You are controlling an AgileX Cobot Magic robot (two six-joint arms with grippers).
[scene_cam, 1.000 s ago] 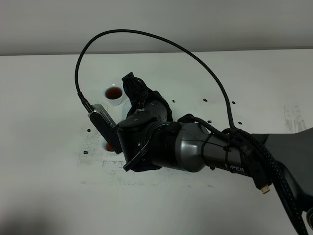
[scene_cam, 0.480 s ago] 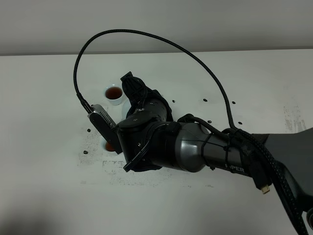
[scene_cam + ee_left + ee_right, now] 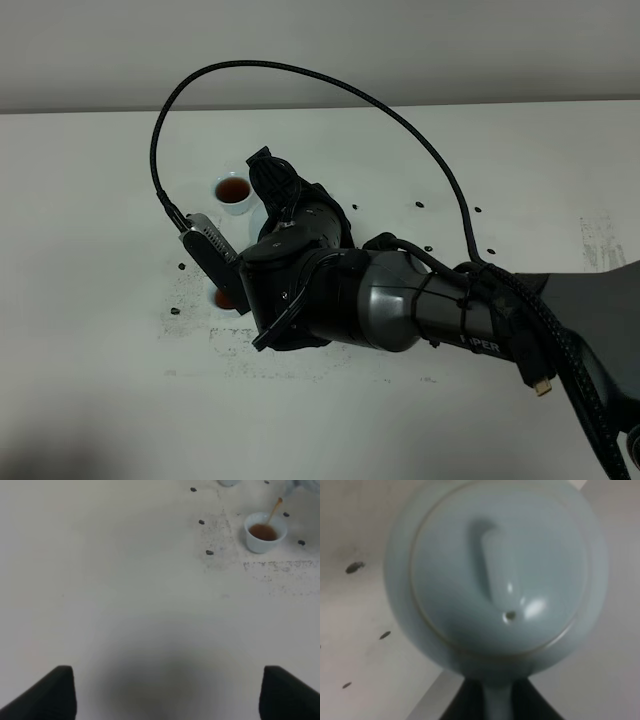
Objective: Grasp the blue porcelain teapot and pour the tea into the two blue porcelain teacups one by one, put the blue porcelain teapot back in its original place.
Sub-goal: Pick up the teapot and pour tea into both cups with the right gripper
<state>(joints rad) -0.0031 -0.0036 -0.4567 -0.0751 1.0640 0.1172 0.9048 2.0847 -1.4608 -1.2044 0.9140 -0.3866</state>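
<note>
The blue porcelain teapot [image 3: 495, 575] fills the right wrist view, lid and knob toward the camera. My right gripper [image 3: 495, 705] is shut on its handle. From above, the right arm [image 3: 380, 300] covers the pot except for a pale sliver [image 3: 258, 222]. One teacup [image 3: 232, 192] holding brown tea stands beyond the arm. The other teacup [image 3: 265, 532] sits just below the spout [image 3: 300, 486], and a thin stream of tea [image 3: 274, 511] falls into it; from above only its edge [image 3: 221, 297] shows. My left gripper [image 3: 170, 695] hovers open over bare table, well away from the cups.
The white table [image 3: 100, 220] carries dark specks [image 3: 209, 552] and a smudged patch [image 3: 190, 290] near the closer cup. A black cable [image 3: 300, 75] loops high above the right arm. A pale wall [image 3: 320, 50] runs behind the table's far edge.
</note>
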